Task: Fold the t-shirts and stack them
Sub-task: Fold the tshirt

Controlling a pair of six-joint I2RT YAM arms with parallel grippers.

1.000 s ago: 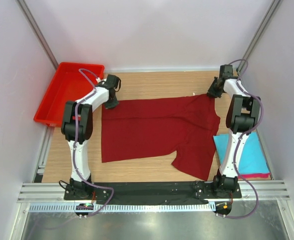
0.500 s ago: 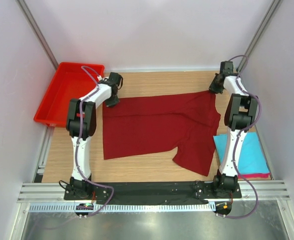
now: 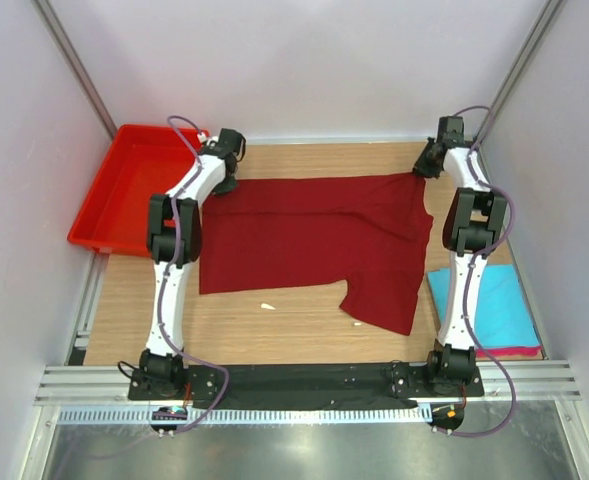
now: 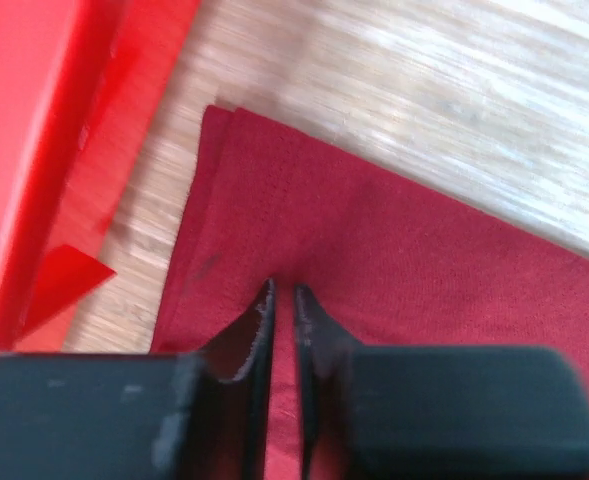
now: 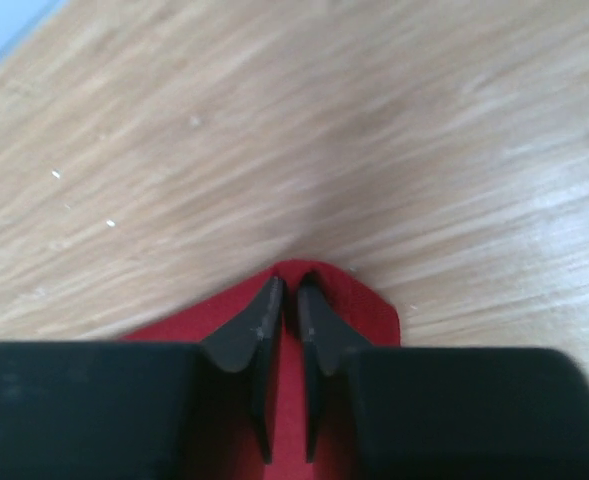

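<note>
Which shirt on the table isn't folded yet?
The dark maroon shirt, spread open mid-table; the turquoise shirt by the right arm is already folded flat, with a pink shirt edge showing beneath it.

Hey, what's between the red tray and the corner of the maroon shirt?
Only a bare strip of wooden table separates the red tray from the maroon shirt; the left wrist view shows it.

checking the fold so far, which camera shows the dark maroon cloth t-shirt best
Top external view: the dark maroon cloth t-shirt lies spread out whole on the wooden table. Left wrist shows only one corner, right wrist just a small tip.
</note>
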